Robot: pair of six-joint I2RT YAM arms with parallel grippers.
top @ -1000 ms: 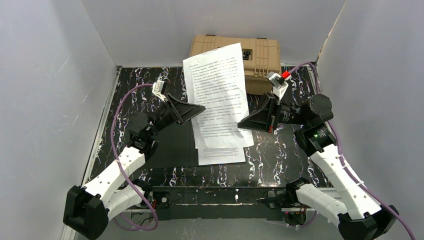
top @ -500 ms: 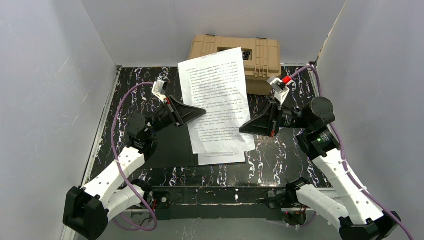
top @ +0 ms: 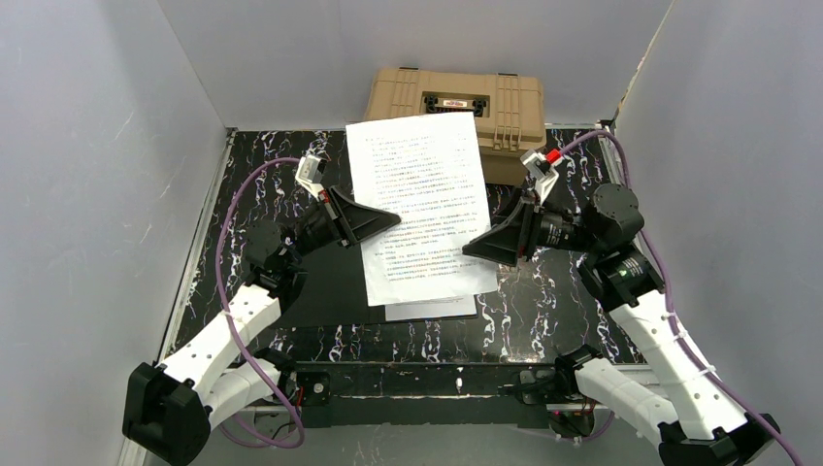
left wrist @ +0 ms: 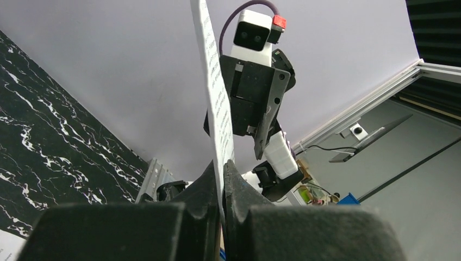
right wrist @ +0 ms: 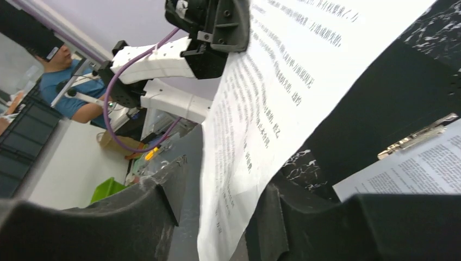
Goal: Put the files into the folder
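Observation:
One white printed sheet of the files (top: 417,199) hangs in the air between both arms. My left gripper (top: 391,219) is shut on its left edge, and the left wrist view shows the paper (left wrist: 216,103) pinched edge-on in the closed jaws (left wrist: 223,163). My right gripper (top: 470,247) stands open, with the sheet's right edge (right wrist: 282,81) loose between its spread fingers (right wrist: 225,176). Under the raised sheet a second sheet (top: 432,309) lies on the open folder's black inside (top: 330,286), below a metal clip (right wrist: 416,138).
A tan plastic hard case (top: 456,102) stands against the back wall, partly behind the raised sheet. The table top (top: 553,291) is black marble-patterned, enclosed by grey walls on the left, back and right.
My left gripper has shut on the sheet's left edge and my right gripper has opened off its right edge. The sheet has swung squarer.

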